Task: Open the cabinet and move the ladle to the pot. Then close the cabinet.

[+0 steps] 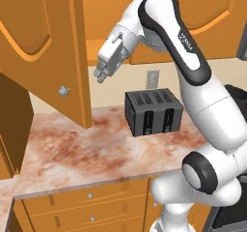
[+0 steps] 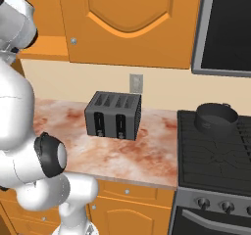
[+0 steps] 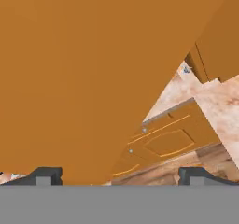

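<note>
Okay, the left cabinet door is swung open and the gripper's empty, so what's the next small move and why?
Probably swing the open gripper past the edge of the open left door and into the cabinet to look for the ladle. The jaws stand wide with nothing between them, the hand view faces flat orange wood, and the pot waits on the stove.

The arm [image 1: 193, 76] is glossy white, built of rounded, bulging segments with dark grey-black bands and round caps at the joints. Small dark lettering runs along one band. The pincer [image 1: 100, 76] is pale grey-white.

Base views flank toaster [image 1: 153, 112], hand view hugs cabinet [image 3: 84, 78]
</note>
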### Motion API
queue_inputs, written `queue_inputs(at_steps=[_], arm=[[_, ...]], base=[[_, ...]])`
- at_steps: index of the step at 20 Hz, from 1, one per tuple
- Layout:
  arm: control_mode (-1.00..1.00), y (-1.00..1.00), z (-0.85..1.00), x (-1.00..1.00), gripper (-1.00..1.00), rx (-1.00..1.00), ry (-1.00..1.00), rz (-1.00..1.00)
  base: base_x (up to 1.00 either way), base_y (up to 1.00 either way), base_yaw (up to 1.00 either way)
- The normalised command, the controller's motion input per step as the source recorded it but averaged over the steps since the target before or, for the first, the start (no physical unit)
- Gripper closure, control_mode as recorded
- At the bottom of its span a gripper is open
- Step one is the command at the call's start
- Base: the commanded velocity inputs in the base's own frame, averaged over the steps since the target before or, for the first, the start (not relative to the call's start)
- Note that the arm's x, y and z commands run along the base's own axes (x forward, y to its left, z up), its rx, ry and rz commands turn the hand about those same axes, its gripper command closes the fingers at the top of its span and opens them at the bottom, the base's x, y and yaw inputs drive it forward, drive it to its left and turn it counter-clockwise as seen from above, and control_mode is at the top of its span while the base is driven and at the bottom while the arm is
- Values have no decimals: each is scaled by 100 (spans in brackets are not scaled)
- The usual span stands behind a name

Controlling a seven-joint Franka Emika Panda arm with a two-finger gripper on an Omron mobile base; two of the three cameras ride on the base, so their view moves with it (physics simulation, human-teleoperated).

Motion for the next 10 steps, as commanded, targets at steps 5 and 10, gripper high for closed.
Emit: queue_inputs(at_steps=[5, 10], arm=[[-100, -76, 0, 20, -100, -35, -27, -28], [-100, -75, 0, 11, -100, -32, -25, -33]], base=[[0, 0, 0], [0, 0, 0]])
